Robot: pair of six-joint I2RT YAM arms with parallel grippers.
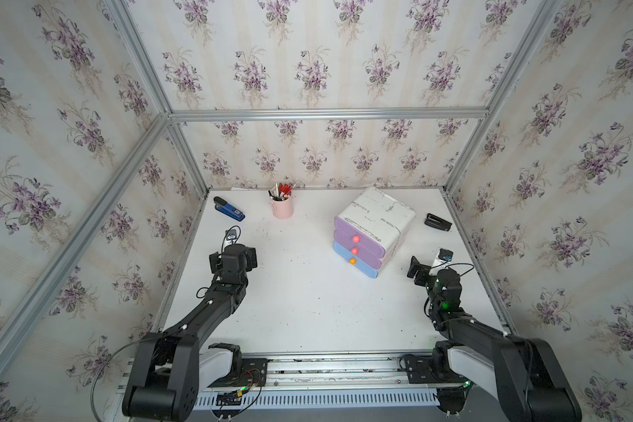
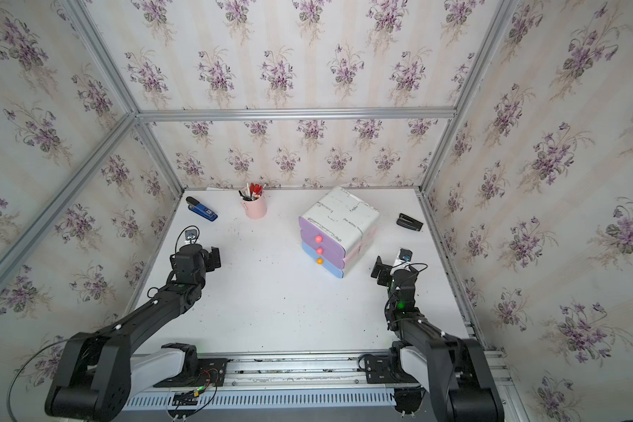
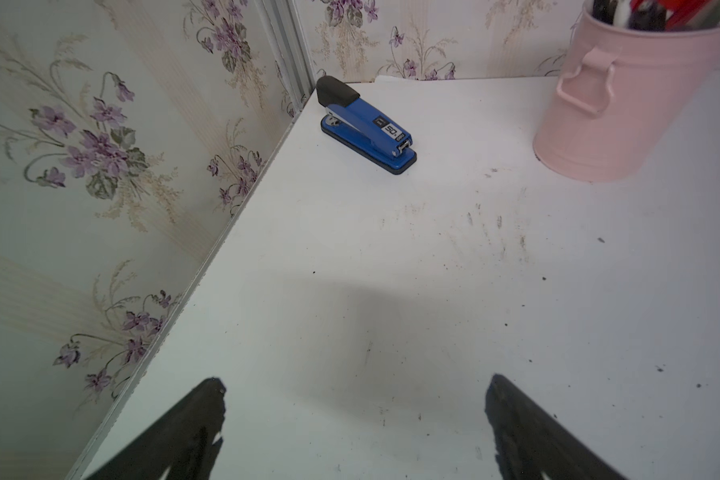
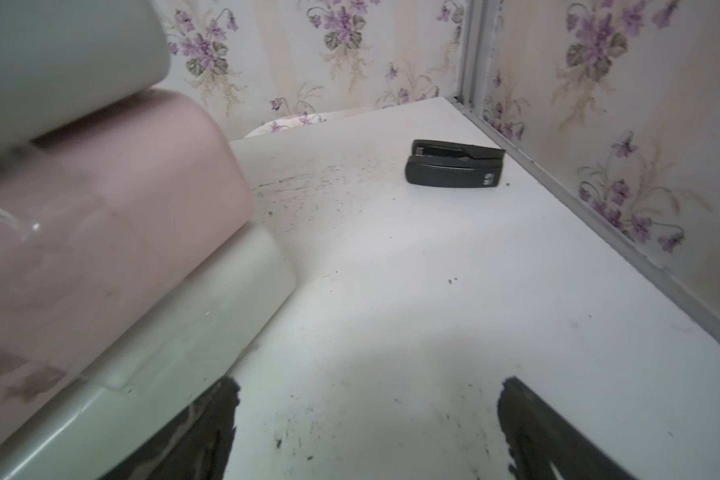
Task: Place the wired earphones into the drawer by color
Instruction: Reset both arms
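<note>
No wired earphones show in any view. The drawer (image 1: 375, 226) (image 2: 340, 223) is a white three-tier unit at the back right of the table. Its fronts are two purple over one blue, with pink, red and orange knobs, and all three are shut. My left gripper (image 1: 233, 256) (image 2: 198, 258) hovers open over bare table at the left, with nothing between its fingers (image 3: 356, 386). My right gripper (image 1: 430, 265) (image 2: 391, 265) is open and empty (image 4: 368, 388) just right of the drawer's side wall (image 4: 121, 208).
A blue stapler (image 1: 229, 210) (image 3: 366, 124) lies in the back left corner. A pink cup of pens (image 1: 282, 206) (image 3: 624, 95) stands at the back. A black stapler (image 1: 437, 221) (image 4: 454, 164) lies by the right wall. Wallpapered walls enclose the white table (image 1: 307, 310) on three sides.
</note>
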